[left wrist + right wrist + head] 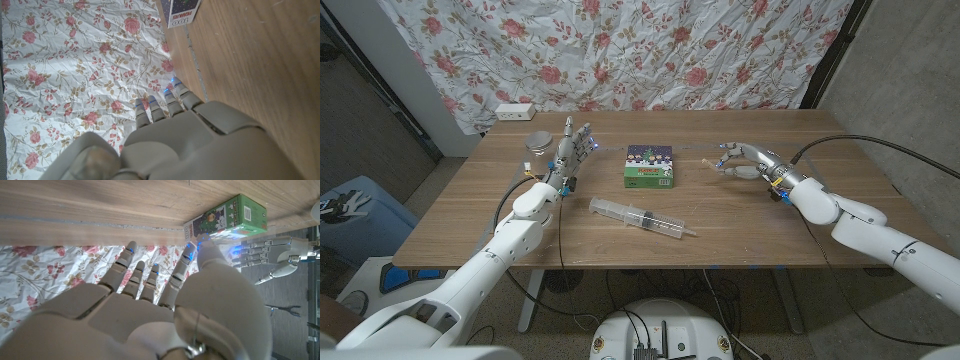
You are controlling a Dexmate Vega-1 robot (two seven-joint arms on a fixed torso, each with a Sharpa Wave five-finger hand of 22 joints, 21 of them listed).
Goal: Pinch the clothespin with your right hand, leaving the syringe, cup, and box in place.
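A small wooden clothespin sticks out from the fingertips of my right hand, right of the green box. The thumb and a finger are closed together on its end; in the right wrist view the thumb hides the pin. My right hand points toward the box. A clear syringe lies slantwise in front of the box. A clear cup with a silver top stands at the far left, next to my left hand, which is upright with fingers apart and holds nothing.
A white power strip lies at the table's far left edge, before a floral cloth. My left hand appears beyond the box in the right wrist view. The box's end lies ahead of my left hand.
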